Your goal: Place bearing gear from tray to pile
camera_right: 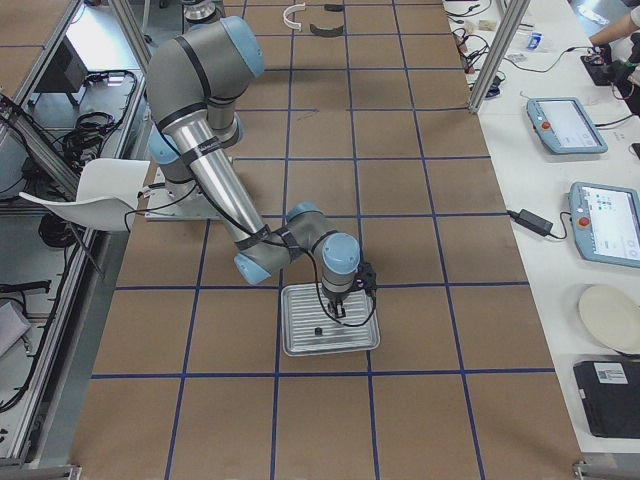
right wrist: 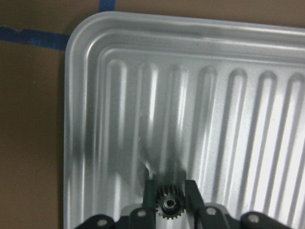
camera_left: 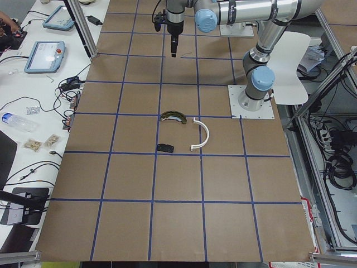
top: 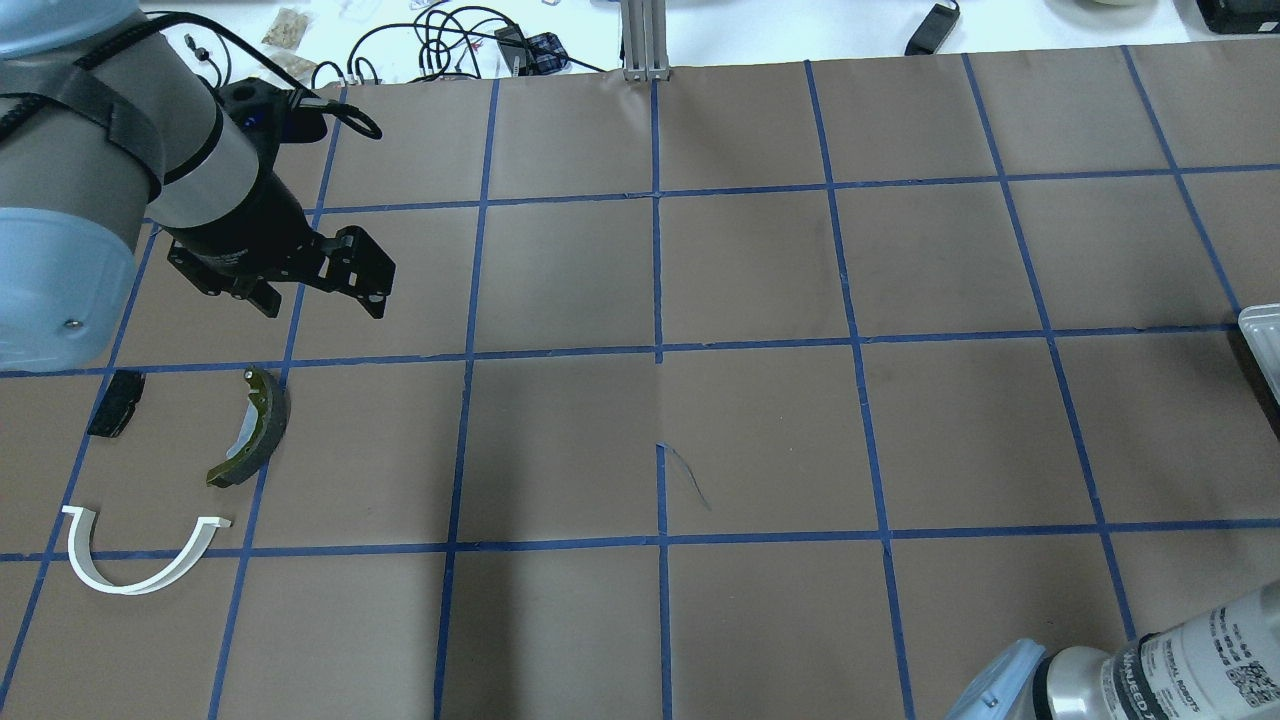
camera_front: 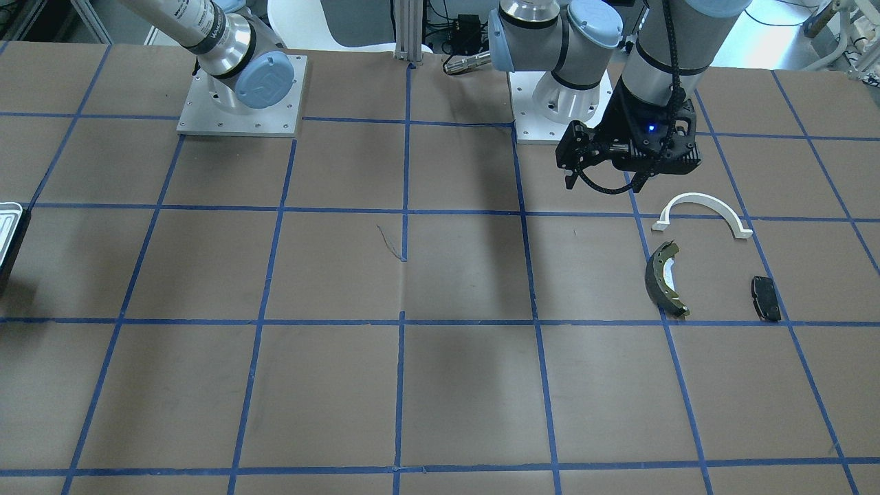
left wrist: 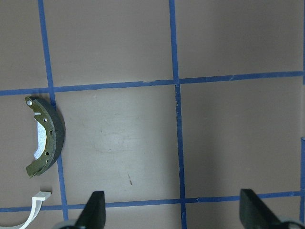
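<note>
The small dark toothed bearing gear (right wrist: pixel 169 204) sits between my right gripper's fingertips, just over the ribbed floor of the silvery tray (right wrist: pixel 95 95). My right gripper (camera_right: pixel 337 310) is shut on it above the tray (camera_right: pixel 300 358). The pile lies far away on my left: a white half-ring bracket (top: pixel 130 585), an olive-green brake shoe (top: pixel 260 430) and a black oblong pad (top: pixel 115 404). My left gripper (top: pixel 322 300) hangs open and empty above the table beside the pile; its wrist view shows the shoe (left wrist: pixel 50 138) and a bracket end (left wrist: pixel 35 210).
The table is brown paper with a grid of blue tape (camera_front: pixel 405 210). Only the tray's corner shows at the edge of the front view (camera_front: pixel 8 227) and of the overhead view (top: pixel 1262 335). The arm bases (camera_front: pixel 240 103) stand at the robot's side of the table.
</note>
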Motion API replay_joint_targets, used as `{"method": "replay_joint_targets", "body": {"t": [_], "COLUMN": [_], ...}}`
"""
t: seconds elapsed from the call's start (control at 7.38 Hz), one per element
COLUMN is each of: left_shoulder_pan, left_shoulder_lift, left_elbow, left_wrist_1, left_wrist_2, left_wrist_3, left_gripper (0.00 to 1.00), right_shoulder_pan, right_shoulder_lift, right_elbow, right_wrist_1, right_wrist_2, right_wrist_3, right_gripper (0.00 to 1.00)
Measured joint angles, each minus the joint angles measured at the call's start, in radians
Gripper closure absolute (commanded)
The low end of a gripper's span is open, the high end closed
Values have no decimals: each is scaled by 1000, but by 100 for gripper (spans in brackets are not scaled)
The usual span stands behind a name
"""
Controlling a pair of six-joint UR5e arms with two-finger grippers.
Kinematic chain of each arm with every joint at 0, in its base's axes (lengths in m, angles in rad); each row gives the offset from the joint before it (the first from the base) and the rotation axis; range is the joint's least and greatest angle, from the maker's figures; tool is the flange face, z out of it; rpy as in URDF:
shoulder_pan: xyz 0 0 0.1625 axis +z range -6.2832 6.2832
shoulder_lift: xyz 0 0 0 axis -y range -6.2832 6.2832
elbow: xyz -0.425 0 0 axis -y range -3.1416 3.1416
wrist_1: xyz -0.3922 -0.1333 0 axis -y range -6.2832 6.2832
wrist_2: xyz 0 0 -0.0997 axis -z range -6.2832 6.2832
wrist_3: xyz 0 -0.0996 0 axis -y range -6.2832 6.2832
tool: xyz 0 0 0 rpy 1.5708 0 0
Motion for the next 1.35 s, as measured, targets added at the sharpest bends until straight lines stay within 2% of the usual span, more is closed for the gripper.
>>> {"method": "replay_joint_targets", "body": {"t": [0.27, 0.54, 0.68, 0.95, 1.08, 1.35], "left_shoulder_pan": [2, 4, 5, 4, 4, 5], "left_shoulder_lift": [-2, -5, -8, -6, -5, -2], "left_elbow": [-2, -9, -12, -9, -5, -8], "left_wrist_1": [1, 5, 6, 7, 7, 7], "left_wrist_2": [0, -1, -4, -9, -6, -4], "left_wrist_3": [0, -1, -1, 4, 8, 10], "left_gripper": [0, 0, 0, 0, 0, 0], "right_shoulder_pan": [18, 156, 266, 541, 697, 987], "right_shoulder_lift": [-49, -166, -219, -257, -255, -216], "right_elbow": [5, 45, 81, 139, 148, 149], "right_wrist_1": [28, 113, 129, 128, 119, 26], "right_wrist_2": [-2, 6, 10, 25, 38, 43], "right_wrist_3": [66, 247, 385, 735, 945, 1268], "right_gripper": [86, 87, 87, 87, 87, 86]}}
